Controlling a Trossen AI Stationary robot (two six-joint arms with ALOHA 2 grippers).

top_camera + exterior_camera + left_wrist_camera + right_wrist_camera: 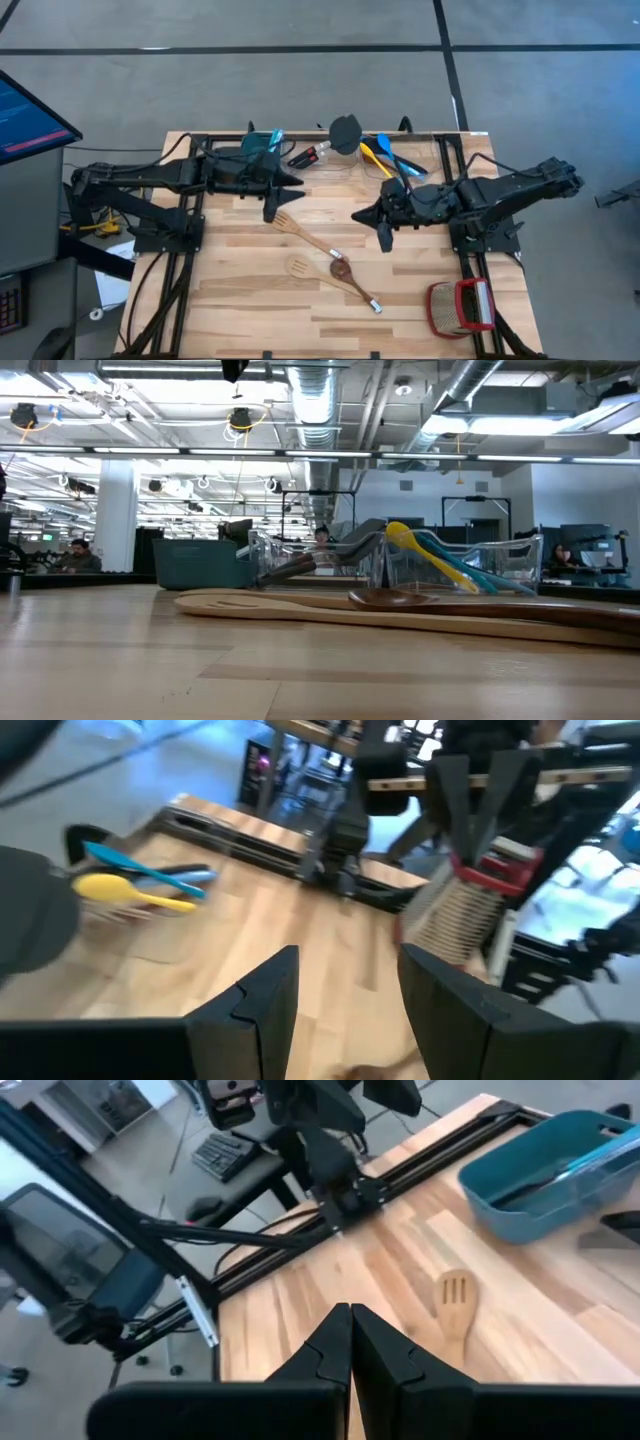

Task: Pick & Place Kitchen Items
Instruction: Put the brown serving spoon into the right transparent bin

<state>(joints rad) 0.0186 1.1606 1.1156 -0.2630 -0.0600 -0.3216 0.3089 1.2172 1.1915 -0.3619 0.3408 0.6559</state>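
Three wooden utensils lie flat on the table's middle: a slotted spatula (pixel 288 223) (pixel 453 1294), a pale spoon (pixel 299 266) and a dark spoon (pixel 343 269). A clear holder (pixel 352 152) at the far edge has a black spatula (pixel 345 132), a yellow spoon (pixel 374 157) (pixel 118 890) and a blue spoon (pixel 392 155) (pixel 140 866) resting in it. My left gripper (pixel 290 181) (pixel 345 965) hangs open above the table, left of the holder, with nothing between its fingers. My right gripper (pixel 358 215) (pixel 351 1312) is shut on nothing, above the table right of the slotted spatula.
A teal bin (pixel 262 142) (pixel 548 1168) stands at the far edge, beside the left gripper. A red-and-tan woven basket (pixel 460 306) (pixel 460 908) sits at the near right corner. A monitor (pixel 25 120) stands off the table's left side.
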